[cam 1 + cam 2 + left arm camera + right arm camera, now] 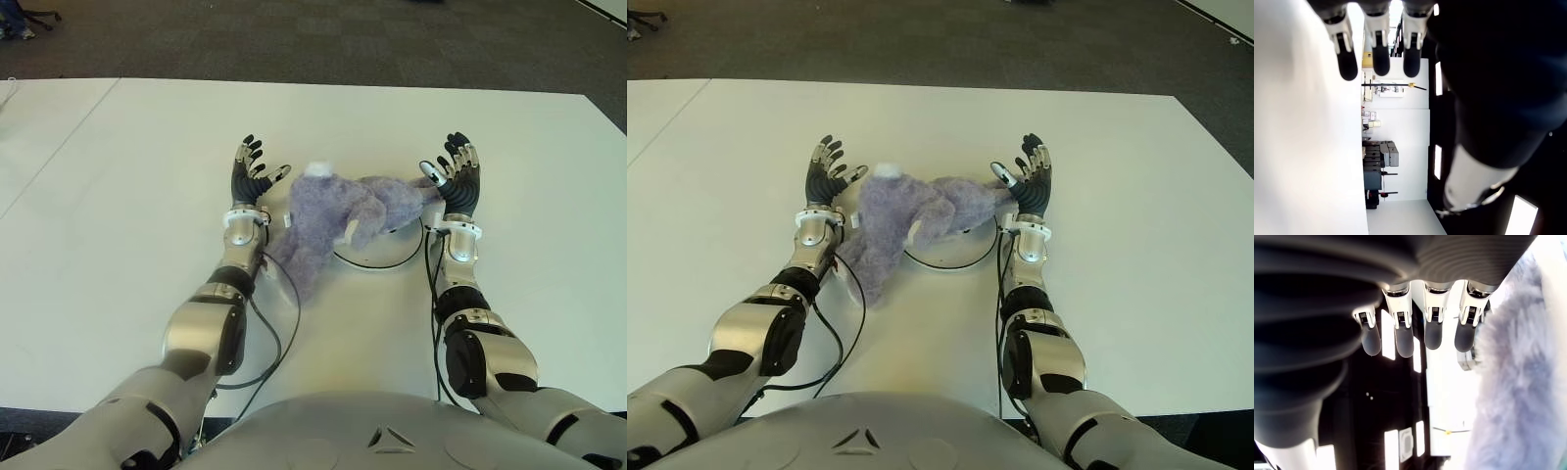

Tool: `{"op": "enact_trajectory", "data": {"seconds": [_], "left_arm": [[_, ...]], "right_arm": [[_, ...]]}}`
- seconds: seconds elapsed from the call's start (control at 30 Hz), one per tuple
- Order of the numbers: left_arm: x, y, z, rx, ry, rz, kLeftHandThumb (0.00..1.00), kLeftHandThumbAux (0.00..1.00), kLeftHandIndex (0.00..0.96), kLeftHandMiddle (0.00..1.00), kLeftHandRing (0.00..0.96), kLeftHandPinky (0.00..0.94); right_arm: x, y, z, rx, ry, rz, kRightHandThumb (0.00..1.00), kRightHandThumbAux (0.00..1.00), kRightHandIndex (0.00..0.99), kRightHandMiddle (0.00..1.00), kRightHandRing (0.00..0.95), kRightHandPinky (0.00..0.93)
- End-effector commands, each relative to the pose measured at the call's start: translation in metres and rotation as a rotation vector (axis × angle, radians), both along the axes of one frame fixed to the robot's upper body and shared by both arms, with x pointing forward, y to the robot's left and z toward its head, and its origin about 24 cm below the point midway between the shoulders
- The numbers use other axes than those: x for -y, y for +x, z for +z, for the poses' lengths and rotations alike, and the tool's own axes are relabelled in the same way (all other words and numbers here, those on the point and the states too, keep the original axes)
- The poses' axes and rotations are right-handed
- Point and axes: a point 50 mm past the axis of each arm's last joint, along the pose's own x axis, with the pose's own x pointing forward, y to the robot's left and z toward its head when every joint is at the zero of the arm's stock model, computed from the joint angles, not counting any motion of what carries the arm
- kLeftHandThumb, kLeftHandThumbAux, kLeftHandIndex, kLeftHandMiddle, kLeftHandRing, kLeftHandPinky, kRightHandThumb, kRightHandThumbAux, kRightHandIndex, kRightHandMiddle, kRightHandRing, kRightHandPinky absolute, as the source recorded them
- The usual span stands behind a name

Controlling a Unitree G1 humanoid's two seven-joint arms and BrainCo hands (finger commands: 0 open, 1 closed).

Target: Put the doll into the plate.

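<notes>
A fluffy purple doll (338,215) lies across the white plate (377,257) in the middle of the table, its head end over the plate and its lower body (872,259) trailing off the plate's left rim onto the table. My left hand (253,174) stands just left of the doll with fingers spread, holding nothing. My right hand (456,176) stands just right of it, fingers straight and spread, its thumb close to the fur. The right wrist view shows extended fingertips (1432,335) beside the purple fur (1520,377).
The white table (118,196) stretches wide to both sides. Black cables (279,323) run along both forearms. Dark carpet (313,39) lies beyond the far edge.
</notes>
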Motion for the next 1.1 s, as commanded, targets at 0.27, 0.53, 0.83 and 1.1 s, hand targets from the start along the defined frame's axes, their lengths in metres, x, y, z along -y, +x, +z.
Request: {"op": "enact_trajectory", "data": {"seconds": [0.27, 0.53, 0.83, 1.1], "left_arm": [[-0.0023, -0.0971, -0.0999, -0.426, -0.157, 0.094, 0.030, 0.912, 0.136, 0.180, 0.174, 0.194], [-0.0024, -0.0972, -0.1010, -0.441, -0.163, 0.094, 0.022, 0.894, 0.141, 0.187, 0.181, 0.190], [-0.0026, -0.0976, -0.1011, -0.438, -0.169, 0.095, 0.003, 0.891, 0.138, 0.184, 0.179, 0.194], [-0.0033, -0.0978, -0.1009, -0.435, -0.164, 0.096, 0.022, 0.889, 0.141, 0.186, 0.182, 0.200]], "right_arm": [[0.0003, -0.1592, -0.1420, -0.645, 0.021, -0.175, 0.000, 0.797, 0.138, 0.150, 0.145, 0.174], [-0.0006, -0.1590, -0.1414, -0.643, -0.001, -0.173, 0.000, 0.787, 0.119, 0.130, 0.127, 0.140], [-0.0011, -0.1600, -0.1422, -0.650, -0.003, -0.173, 0.000, 0.775, 0.108, 0.124, 0.120, 0.148], [-0.0021, -0.1602, -0.1418, -0.645, -0.001, -0.185, 0.000, 0.781, 0.109, 0.126, 0.123, 0.149]]}}
